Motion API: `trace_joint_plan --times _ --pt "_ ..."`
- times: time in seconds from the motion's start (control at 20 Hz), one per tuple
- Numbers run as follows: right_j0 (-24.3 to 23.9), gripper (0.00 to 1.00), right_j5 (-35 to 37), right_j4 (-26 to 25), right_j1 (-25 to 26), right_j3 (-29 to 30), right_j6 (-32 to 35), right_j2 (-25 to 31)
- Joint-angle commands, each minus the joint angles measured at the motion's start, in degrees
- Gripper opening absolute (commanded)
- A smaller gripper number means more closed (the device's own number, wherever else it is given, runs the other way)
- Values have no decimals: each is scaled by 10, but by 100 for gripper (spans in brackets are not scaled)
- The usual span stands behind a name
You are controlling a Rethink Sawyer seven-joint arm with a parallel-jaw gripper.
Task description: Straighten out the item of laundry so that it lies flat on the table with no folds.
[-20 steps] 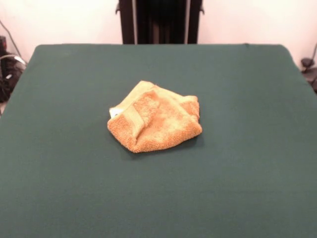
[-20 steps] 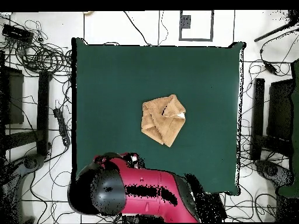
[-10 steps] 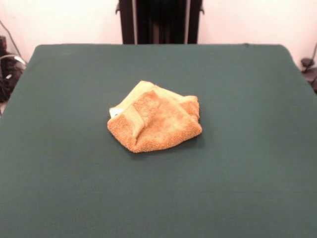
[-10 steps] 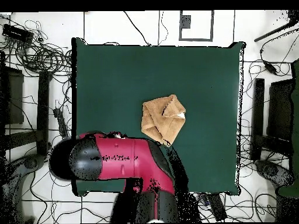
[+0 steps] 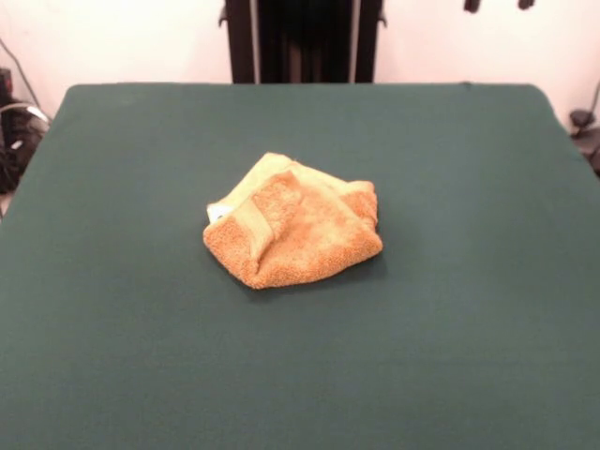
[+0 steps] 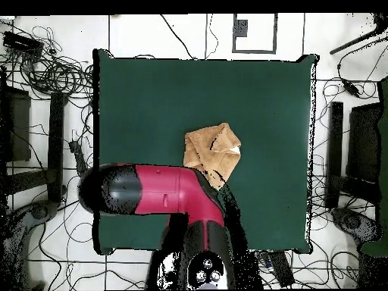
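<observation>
step: approach, nothing grasped | towel (image 5: pixel 292 223) bunched in folds mid-table (image 5: pixel 450 347) | end effector (image 5: pixel 499 5) only tips at top edge, well apart from towel, spread or not: cannot tell | next: descend onto a folded-over corner, pull outward

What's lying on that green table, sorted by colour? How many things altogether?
Golden-orange: 1, a crumpled towel, with a small white tag at one edge.
Other colours: 0.
Total: 1 on the green table. The gripper's tips only peek in above.
</observation>
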Motion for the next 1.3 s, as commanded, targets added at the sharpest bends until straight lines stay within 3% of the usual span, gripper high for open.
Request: trace_joint_plan --times 0.05,0.25,0.5,0.9,1.15,1.3 --pt "-54 100 71 106 -94 79 17 59" --pt "-78 100 185 50 -113 52 -72 67" --pt "-85 100 265 1 -92 36 -85 84" --pt "-92 100 180 10 -93 66 -129 112" --pt "-92 100 202 50 -94 66 -92 128" --pt "-92 100 217 38 -96 55 -79 131"
